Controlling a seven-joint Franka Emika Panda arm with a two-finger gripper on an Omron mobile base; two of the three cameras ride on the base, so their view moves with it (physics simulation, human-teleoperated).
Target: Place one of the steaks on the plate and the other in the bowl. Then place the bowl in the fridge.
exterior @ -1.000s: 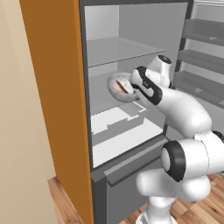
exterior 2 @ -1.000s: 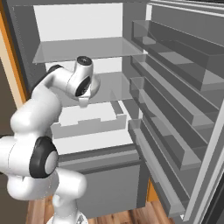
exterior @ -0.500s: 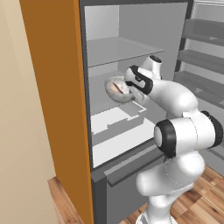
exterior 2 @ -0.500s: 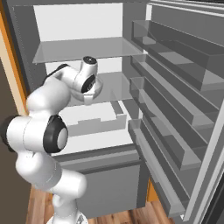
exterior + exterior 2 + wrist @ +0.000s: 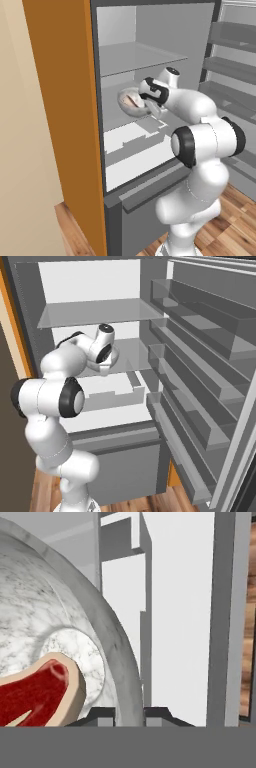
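Now the jaws are pinched tight on the rim of the bowl (image 5: 60, 627), one finger tip either side of the stone wall at the bottom of the hand view. The gripper (image 5: 129, 714) has it firmly. The bowl is pale grey, marbled and speckled, deep-sided with a lighter round floor. Inside lies a steak (image 5: 35, 694), deep red with a tan fat edge, its rounded end resting against the floor of the bowl and its length running away toward the lower left of the hand view.

From the left base view the bowl (image 5: 131, 101) is tilted a little, mouth facing mostly up, held inside the open fridge (image 5: 150, 30) just above the middle shelf (image 5: 132, 358). The white arm (image 5: 187, 107) reaches in from the front, with the door racks (image 5: 200, 356) standing open on the right.
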